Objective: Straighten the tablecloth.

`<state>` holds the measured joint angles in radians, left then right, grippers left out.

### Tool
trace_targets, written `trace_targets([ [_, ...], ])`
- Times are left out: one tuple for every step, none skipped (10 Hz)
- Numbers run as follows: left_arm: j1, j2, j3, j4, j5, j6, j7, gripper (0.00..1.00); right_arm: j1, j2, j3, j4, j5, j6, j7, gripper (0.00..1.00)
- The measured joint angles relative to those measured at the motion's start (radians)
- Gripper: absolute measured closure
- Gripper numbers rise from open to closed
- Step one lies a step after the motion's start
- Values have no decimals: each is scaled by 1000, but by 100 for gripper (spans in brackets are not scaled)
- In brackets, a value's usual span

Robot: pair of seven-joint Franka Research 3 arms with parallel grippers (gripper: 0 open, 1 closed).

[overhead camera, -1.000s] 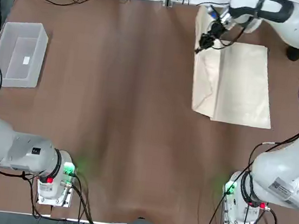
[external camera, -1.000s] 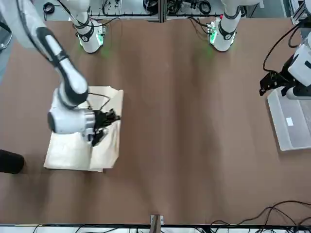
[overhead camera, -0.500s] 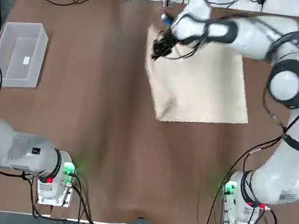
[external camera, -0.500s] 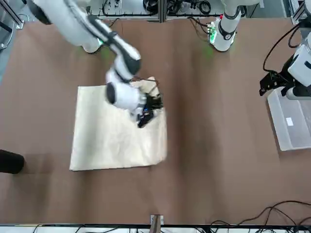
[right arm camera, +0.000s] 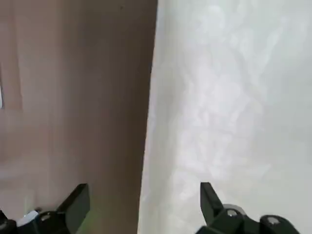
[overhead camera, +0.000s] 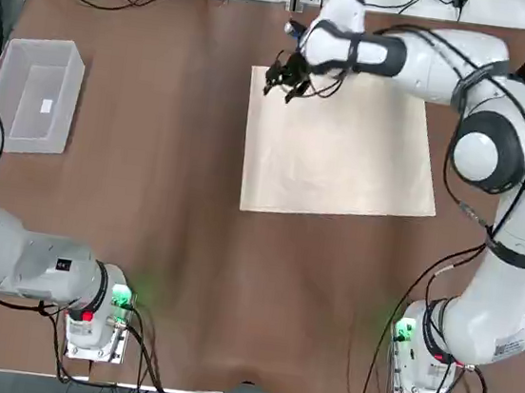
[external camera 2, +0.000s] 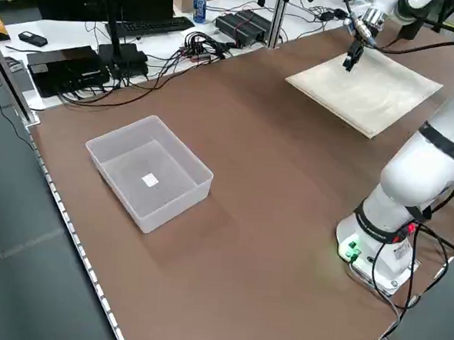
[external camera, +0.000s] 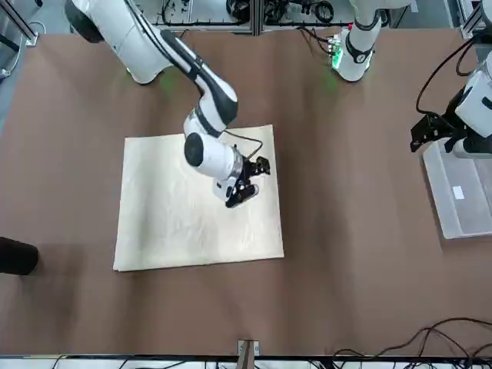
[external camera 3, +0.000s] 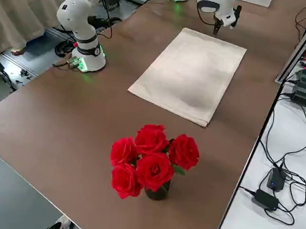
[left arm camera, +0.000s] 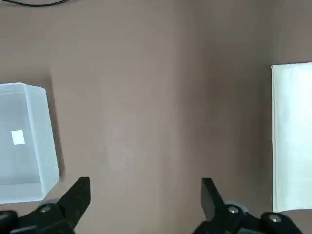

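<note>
Tablecloth [overhead camera: 340,149] now unfolded flat, dragged toward the bench's [overhead camera: 144,220] middle.
Right claw [overhead camera: 285,77], fingers wide and empty, hovers seemingly just above its far left corner.

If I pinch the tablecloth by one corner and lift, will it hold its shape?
Probably not. The tablecloth looks thin and lightly creased, so it would likely droop and fold. It lies flat on the smooth brown table cover, so it may slide when dragged. It seems light.
</note>
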<state>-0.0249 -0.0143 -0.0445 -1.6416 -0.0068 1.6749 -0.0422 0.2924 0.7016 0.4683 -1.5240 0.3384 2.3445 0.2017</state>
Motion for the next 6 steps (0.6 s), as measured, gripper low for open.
trace_targets([
  [0, 0, 0, 0, 0, 0, 0, 0, -41, -41, -1, 12, -4, -70, -1, 0],
  [0, 0, 0, 0, 0, 0, 0, 0, -91, -98, -2, 14, -31, -140, -1, 0],
  [-1, 0, 0, 0, 0, 0, 0, 0, -138, -161, -7, 11, -81, -191, 1, 0],
  [-1, 1, 0, 0, 0, 0, 0, 0, -177, -218, -19, -2, -120, -224, 3, 0],
  [-1, 1, -1, 0, 0, 0, 0, 0, -216, -261, -30, -25, -154, -241, 3, 0],
  [-1, 1, -1, 0, 0, 0, 0, 0, -266, -290, -35, -46, -203, -251, 3, 0],
])
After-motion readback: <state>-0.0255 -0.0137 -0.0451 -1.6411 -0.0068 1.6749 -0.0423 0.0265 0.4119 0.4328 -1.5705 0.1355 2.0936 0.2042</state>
